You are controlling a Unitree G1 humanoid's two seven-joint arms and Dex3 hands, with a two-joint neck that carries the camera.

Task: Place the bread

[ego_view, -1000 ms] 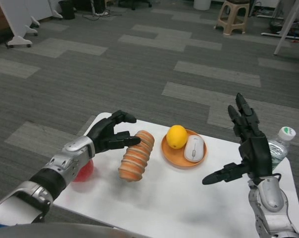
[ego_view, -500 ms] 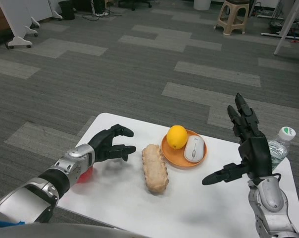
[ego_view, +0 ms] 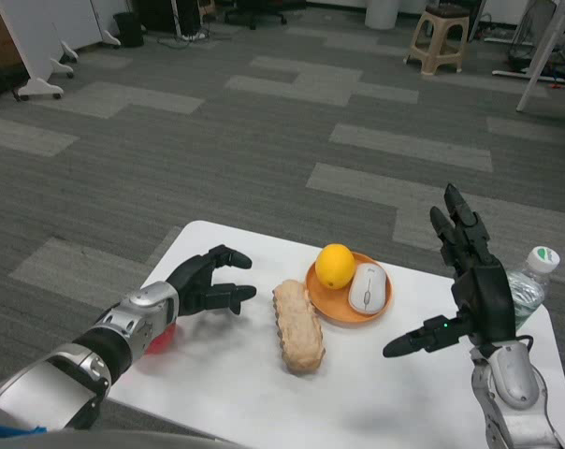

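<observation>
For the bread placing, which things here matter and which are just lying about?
Job: long tan bread loaf lying on the white table; open left hand beside it.
Lying about: orange plate, yellow lemon, white computer mouse, clear plastic bottle, red object.

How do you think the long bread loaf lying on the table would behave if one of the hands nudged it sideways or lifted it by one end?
The bread lies flat on the white table, long and rounded, so a sideways nudge would probably roll it. Its ridged crust looks rough, so likely not slippery. It seems stiff enough to hold its shape, though lifted by one end it could sag or break.
</observation>
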